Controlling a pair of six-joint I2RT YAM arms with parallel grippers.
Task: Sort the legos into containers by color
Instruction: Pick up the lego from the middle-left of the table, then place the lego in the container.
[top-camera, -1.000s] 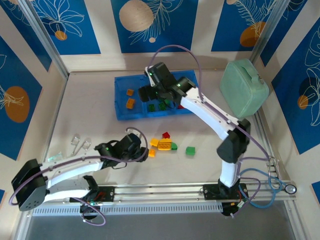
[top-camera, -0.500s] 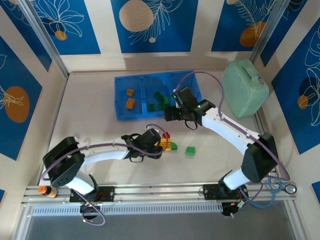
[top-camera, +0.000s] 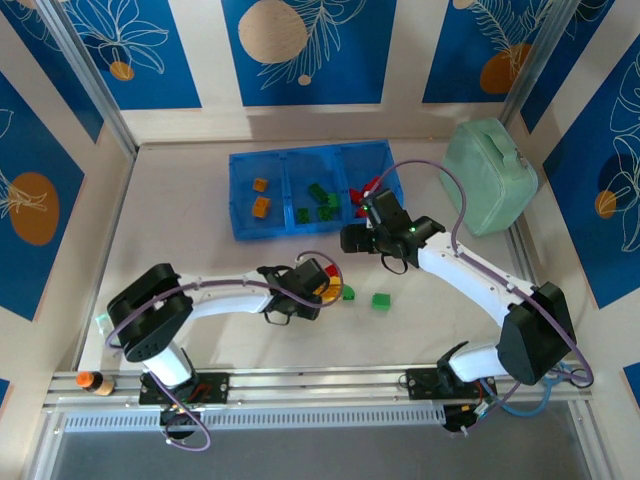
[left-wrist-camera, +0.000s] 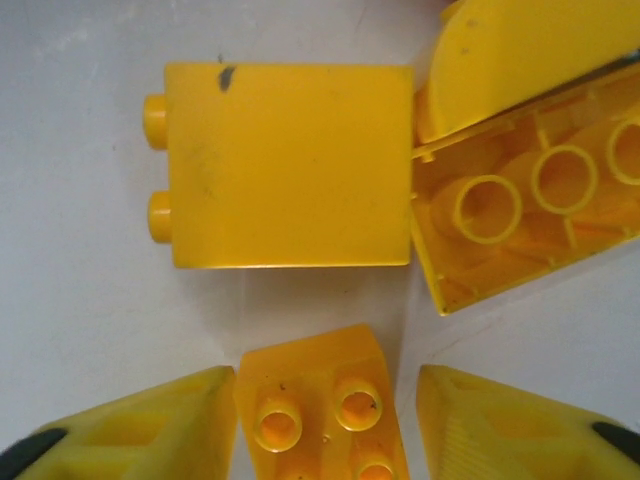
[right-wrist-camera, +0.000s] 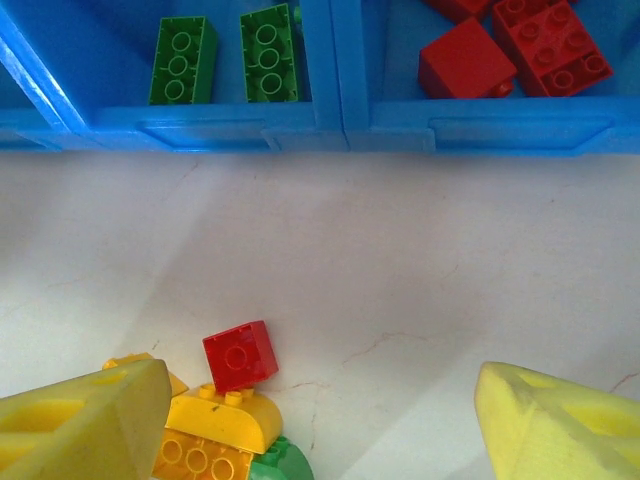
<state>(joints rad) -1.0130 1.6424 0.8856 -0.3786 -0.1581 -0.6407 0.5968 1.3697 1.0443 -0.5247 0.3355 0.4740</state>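
Evidently your left gripper (top-camera: 320, 287) sat low so its fingers (left-wrist-camera: 140, 435) straddled the small yellow brick (left-wrist-camera: 318, 405) lying on the table (left-wrist-camera: 80, 300); whether they pinched it I cannot tell. Your right gripper (right-wrist-camera: 320, 390) hung spread and empty just before the tray (right-wrist-camera: 300, 135), probably ready for the red brick (right-wrist-camera: 240, 355).

One blue tray (top-camera: 248, 228) was present, divided into three compartments (top-camera: 308, 168). The left one held two orange bricks (top-camera: 260, 185) (top-camera: 261, 207). In the middle one, four green bricks (top-camera: 318, 192) could be made out from above, though that count was not certain. In the right one, the right wrist view showed two whole red bricks (right-wrist-camera: 465, 60) and part of a third at the frame edge. Loose on the table (top-camera: 180, 220) were two stray green bricks (top-camera: 381, 300) (top-camera: 348, 293), one stray red brick (right-wrist-camera: 240, 355) and three yellow bricks (left-wrist-camera: 290, 165), with a possible fourth. One pale green case (top-camera: 487, 175) was noted.
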